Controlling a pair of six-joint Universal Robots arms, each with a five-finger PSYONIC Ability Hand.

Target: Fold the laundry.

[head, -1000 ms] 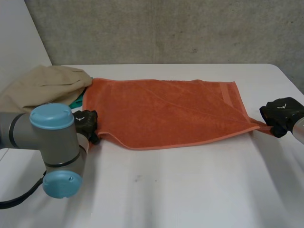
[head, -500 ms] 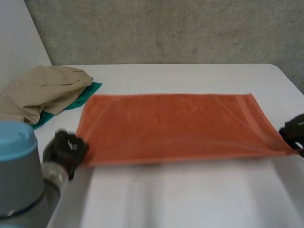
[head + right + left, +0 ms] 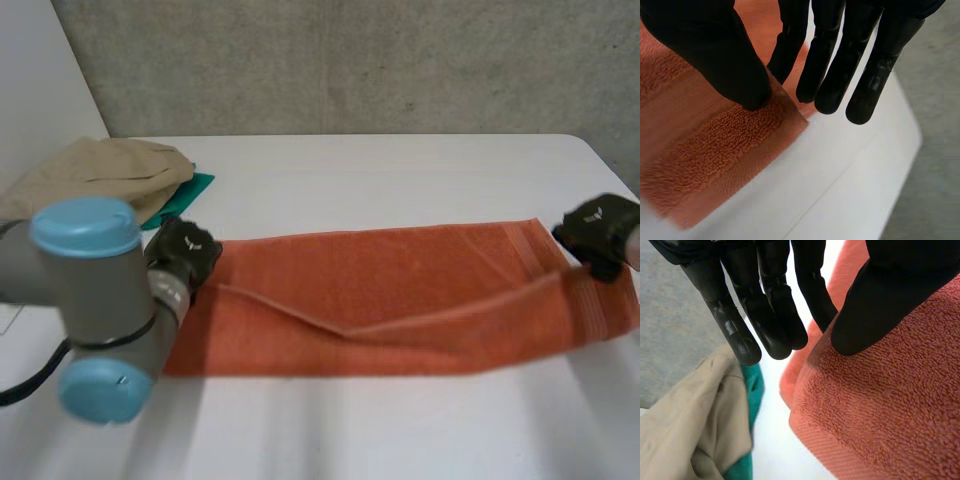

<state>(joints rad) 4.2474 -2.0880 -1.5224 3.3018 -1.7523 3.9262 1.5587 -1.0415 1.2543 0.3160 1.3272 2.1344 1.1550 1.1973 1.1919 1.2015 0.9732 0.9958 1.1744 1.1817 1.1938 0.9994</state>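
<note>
Two corners of the towel (image 3: pixel 400 310) are pinched in my fingers (image 3: pixel 772 315), left hand (image 3: pixel 186 252) and right hand (image 3: pixel 598 230) at opposite ends of its long axis.

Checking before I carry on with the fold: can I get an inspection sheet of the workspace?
surface: white table, towel lying across it.
job's things: orange towel doubled lengthwise, top layer slack with a ridge; beige garment heaped on a green cloth at the far left, apart from the towel.
clutter: nothing seen.
hands: left hand pinches the towel's left near corner; right hand pinches its right near corner.
cables: nothing seen on the towel.
surroundings: grey concrete wall behind the table.
</note>
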